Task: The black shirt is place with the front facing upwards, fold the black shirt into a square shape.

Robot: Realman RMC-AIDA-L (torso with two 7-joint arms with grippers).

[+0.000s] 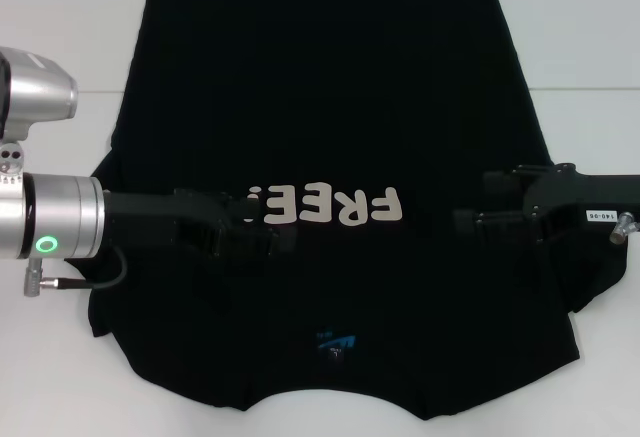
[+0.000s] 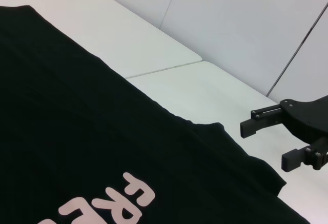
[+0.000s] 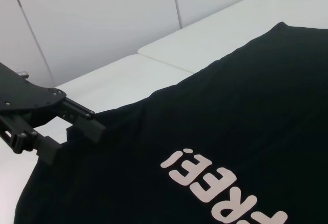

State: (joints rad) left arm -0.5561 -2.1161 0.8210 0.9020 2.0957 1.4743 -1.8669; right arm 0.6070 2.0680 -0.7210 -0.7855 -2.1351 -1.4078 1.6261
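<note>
The black shirt [image 1: 320, 87] lies flat on the white table, front up. Its white "FREE!" print [image 1: 330, 205] sits mid-shirt, and the blue neck label [image 1: 331, 341] is near the edge closest to me. My left gripper [image 1: 262, 227] is over the shirt's left part, just beside the print's "!" end. It is open and holds nothing, as the right wrist view shows of the left gripper [image 3: 76, 144]. My right gripper [image 1: 480, 204] stands over the shirt's right part, level with the print. It is also open and empty; the left wrist view shows the right gripper [image 2: 266, 146].
The white table [image 1: 590, 57] shows bare on both sides of the shirt and beyond its far hem. A seam [image 2: 164, 69] runs across the tabletop. Pale wall panels [image 3: 102, 19] stand behind the table.
</note>
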